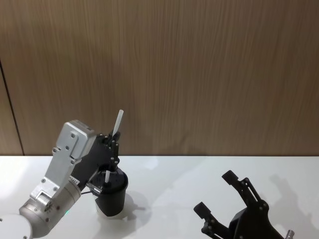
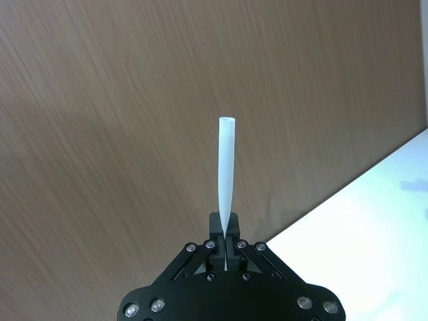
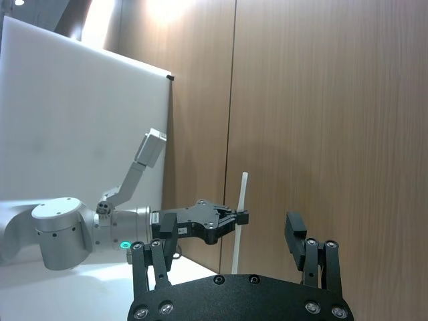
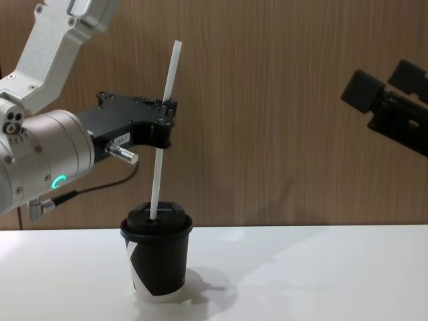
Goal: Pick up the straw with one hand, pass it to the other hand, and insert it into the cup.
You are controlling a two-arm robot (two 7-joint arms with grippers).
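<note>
Wood panelling (image 1: 199, 74) forms the far wall behind a white table (image 4: 301, 274). On the left, the left arm (image 4: 40, 154) reaches over the cup (image 4: 157, 257), which stands upright on the near left part of the table. The left end effector (image 4: 164, 124) is clamped on the straw (image 4: 170, 80) around mid-length, well above the cup. This leaves the lower half free to pass down through the lid (image 4: 157, 217), and the grip height looks chosen to clear the lid.

The straw leans slightly, with its top to the right. Its lower tip meets the top of the lid, but whether it has entered the opening cannot be told.

At the near right, the right end effector (image 1: 215, 193) hangs spread apart, holding nothing. It is well apart from the cup, probably so as not to crowd the insertion.
</note>
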